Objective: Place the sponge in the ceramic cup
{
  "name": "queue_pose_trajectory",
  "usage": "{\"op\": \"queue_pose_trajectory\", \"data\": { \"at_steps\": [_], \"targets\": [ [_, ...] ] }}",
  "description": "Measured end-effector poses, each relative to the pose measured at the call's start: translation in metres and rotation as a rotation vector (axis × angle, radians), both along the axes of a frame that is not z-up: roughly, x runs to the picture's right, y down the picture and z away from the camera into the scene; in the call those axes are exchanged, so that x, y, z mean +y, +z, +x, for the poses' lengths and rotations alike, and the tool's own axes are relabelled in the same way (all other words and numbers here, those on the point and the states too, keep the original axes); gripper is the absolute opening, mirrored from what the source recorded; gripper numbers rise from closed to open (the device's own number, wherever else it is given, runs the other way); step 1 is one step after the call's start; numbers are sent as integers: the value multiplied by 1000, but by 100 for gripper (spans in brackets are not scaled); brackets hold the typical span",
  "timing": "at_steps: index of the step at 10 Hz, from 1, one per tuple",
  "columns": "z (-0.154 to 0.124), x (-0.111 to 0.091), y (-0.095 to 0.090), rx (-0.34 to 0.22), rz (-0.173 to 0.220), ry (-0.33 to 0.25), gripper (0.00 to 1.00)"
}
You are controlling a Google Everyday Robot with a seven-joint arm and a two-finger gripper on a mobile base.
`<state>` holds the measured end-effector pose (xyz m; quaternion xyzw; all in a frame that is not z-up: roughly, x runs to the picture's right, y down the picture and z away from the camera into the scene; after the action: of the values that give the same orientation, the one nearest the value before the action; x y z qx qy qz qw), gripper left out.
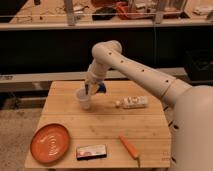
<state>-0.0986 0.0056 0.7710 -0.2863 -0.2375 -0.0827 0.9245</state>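
The whitish ceramic cup (83, 98) stands upright on the left-centre of the wooden table (105, 125). Above and to the right of its rim hangs my gripper (93, 89), at the end of the white arm that reaches in from the right. It is shut on the sponge (98, 88), a small dark blue block with a yellowish side showing towards the cup. The sponge is well above the cup's rim and does not touch it.
An orange plate (50, 143) lies at the front left. A flat dark packet (91, 151) sits at the front edge, an orange carrot-shaped stick (129, 145) to its right. A white bottle (133, 102) lies on its side right of the cup.
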Motion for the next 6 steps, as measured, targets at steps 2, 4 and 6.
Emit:
{"op": "queue_pose_trajectory", "data": {
  "at_steps": [2, 4, 6],
  "targets": [
    [-4, 1, 4, -5, -2, -4, 5],
    [-7, -2, 9, -9, 0, -8, 5],
    [-14, 0, 11, -7, 0, -3, 5]
  ]
}}
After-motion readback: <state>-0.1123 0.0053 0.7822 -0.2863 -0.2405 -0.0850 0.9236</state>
